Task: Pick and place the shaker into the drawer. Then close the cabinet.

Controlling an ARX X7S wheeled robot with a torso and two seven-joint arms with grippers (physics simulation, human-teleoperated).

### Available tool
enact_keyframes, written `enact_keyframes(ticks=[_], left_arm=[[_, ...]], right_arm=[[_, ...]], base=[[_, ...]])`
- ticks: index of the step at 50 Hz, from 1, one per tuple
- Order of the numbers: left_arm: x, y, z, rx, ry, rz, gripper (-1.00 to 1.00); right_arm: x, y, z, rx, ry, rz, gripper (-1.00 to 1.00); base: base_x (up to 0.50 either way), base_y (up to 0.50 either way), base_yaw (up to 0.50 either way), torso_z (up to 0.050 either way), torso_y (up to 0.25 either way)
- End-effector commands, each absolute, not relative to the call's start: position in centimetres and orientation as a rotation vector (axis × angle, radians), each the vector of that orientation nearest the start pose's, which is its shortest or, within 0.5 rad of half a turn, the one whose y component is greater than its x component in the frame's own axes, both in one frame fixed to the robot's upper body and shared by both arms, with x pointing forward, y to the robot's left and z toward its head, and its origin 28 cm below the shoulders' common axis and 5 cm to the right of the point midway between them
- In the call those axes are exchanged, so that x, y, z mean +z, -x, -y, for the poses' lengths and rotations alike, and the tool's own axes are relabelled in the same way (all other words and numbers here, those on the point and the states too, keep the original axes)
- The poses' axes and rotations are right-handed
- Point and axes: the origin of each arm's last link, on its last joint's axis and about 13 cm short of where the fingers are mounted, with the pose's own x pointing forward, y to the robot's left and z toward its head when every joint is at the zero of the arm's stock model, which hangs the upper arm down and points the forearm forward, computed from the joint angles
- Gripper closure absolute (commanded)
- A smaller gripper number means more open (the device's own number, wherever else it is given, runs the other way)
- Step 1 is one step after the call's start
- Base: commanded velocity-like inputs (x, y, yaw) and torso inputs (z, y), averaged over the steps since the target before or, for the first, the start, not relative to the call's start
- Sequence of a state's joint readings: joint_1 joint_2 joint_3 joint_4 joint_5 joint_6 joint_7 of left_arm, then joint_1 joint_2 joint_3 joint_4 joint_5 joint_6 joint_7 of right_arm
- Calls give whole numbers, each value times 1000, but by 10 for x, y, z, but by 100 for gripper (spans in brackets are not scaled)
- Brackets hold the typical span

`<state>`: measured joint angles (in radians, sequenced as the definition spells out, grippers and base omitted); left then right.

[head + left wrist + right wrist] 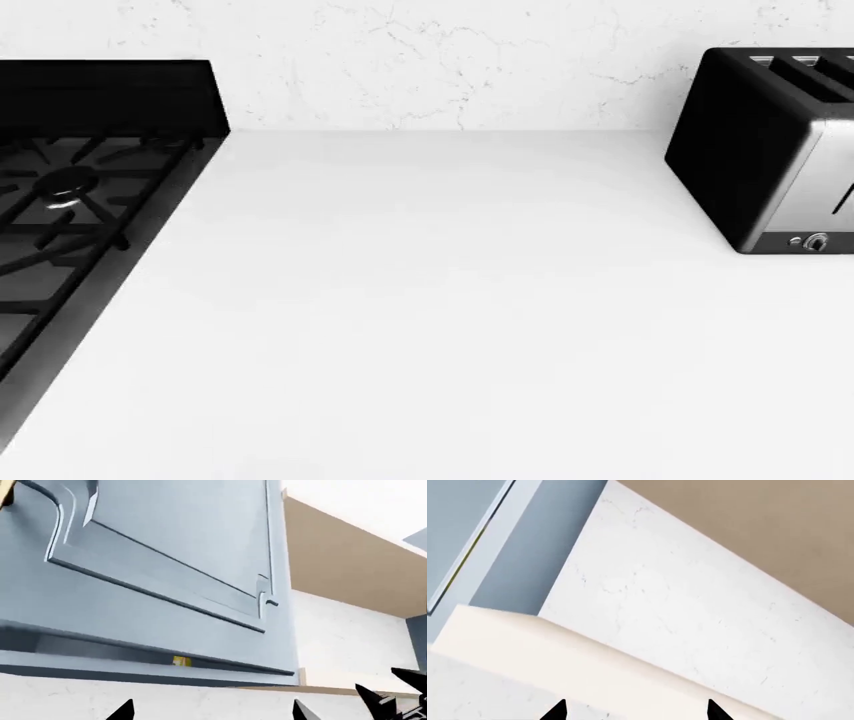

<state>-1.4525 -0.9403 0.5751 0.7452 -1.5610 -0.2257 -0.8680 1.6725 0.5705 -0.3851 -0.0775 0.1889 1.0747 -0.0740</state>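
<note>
The shaker and the drawer are out of view in every frame. In the left wrist view my left gripper's (210,711) two black fingertips (123,711) show, wide apart with nothing between them, pointing at a blue-grey panelled cabinet door (167,555). In the right wrist view my right gripper's (635,711) two black fingertips (557,711) are also wide apart and empty, facing white marbled wall and a blue-grey cabinet side (527,555). Neither gripper shows in the head view.
The head view shows a white counter (454,330), a black stove (67,200) at the left and a black and silver toaster (774,150) at the back right. A black spiky shape (393,695) sits beside my left gripper.
</note>
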Motion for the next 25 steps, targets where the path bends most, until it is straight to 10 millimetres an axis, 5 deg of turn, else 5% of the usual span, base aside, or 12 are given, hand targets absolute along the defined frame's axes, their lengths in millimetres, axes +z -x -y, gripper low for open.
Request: enact_keyframes(ticks=[1,5,18,23,25], left_arm=[[449,-167,-212,-250,229,855,-100],[464,-188,-208,-171,177,854,-100],[493,-302,-198,-51,58,727,-100],[523,-346,-192,-4,41,696,-100],[539,-351,-170,-62,4,743,-100]], right_arm=[[450,-275,198,-206,462,487,-100],[448,-275,197,-201,456,486,-100],[450,-264,179,-226,539,506,-100],[446,-257,170,-242,576,466,-100],[442,-252,166,-261,607,449,-100]], base=[[0,0,0,0,0],[0,0,0,0,0],[0,0,0,0,0],[0,0,0,0,0],[0,0,0,0,0]])
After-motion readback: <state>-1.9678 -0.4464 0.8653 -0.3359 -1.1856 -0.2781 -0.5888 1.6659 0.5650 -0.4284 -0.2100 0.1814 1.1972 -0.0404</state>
